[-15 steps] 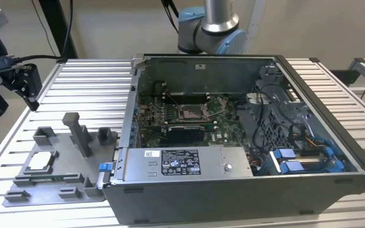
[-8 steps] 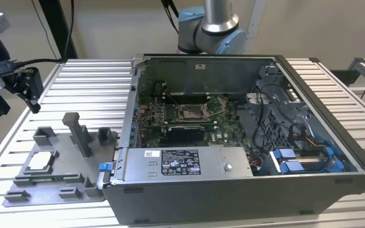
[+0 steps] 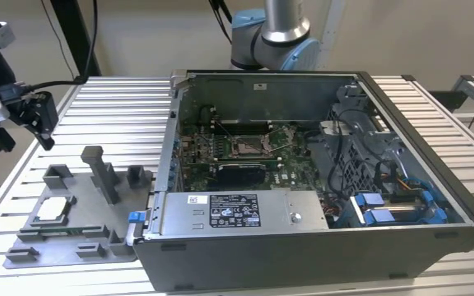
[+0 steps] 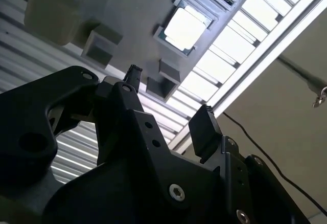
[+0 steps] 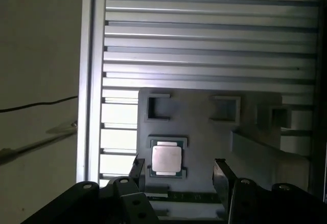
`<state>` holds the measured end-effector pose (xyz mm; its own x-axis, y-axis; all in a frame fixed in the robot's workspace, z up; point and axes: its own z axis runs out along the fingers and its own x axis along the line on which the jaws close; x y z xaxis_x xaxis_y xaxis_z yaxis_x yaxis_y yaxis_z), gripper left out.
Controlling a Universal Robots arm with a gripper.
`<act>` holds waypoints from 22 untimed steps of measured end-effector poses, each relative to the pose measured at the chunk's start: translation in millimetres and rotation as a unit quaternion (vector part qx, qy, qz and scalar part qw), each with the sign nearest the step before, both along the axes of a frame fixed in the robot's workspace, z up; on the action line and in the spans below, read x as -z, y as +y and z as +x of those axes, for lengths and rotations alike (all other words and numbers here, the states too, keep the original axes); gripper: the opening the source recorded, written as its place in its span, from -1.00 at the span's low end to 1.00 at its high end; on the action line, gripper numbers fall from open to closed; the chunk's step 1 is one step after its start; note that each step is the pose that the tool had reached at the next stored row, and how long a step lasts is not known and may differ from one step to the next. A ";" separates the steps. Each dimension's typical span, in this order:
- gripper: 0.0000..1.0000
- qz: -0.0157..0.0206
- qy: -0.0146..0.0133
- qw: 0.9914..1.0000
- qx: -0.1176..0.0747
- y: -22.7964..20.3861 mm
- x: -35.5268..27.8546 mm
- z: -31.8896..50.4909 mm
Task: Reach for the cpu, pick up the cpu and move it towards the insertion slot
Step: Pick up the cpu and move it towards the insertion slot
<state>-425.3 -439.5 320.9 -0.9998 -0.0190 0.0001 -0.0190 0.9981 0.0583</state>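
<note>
The ribbed metal tabletop (image 3: 113, 111) carries an open computer case (image 3: 303, 259) across the centre and right of the exterior view. On the floor of the case lies the green motherboard (image 3: 204, 142). A grey fixture plate (image 3: 56, 243) sits on the tabletop in the lower left of that view, just beside the case.

The claw (image 5: 179, 163) hangs at the exterior view's upper left, above the far end of the plate and apart from it. Its 2 fingers (image 5: 220, 170) are spread wide and hold nothing.

The insertion slot (image 3: 252, 147), a shiny frame with a dark centre, is in the middle of the motherboard, well apart from the claw.

The cpu (image 3: 50, 209) lies flat in a shallow nest on the plate. In the first wrist view it shows between the 2 spread fingers, farther off than they are.

It looks thin, stiff and very light, with a smooth metal top that is likely slippery. The underside is probably delicate, so a hard squeeze or a tilt could harm it. The best hold seems to be on 2 opposite edges, level, where the nest leaves gaps.
</note>
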 end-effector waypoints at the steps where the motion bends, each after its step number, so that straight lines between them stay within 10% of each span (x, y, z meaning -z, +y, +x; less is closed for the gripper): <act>1: 1.00 0.000 0.000 1.000 0.000 -0.1 0.7 -0.1; 22: 1.00 0.000 0.000 1.000 0.000 -0.6 8.4 -0.8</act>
<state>-426.1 -440.0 312.6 -0.9998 -0.0192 0.0001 -0.0192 0.9981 0.0583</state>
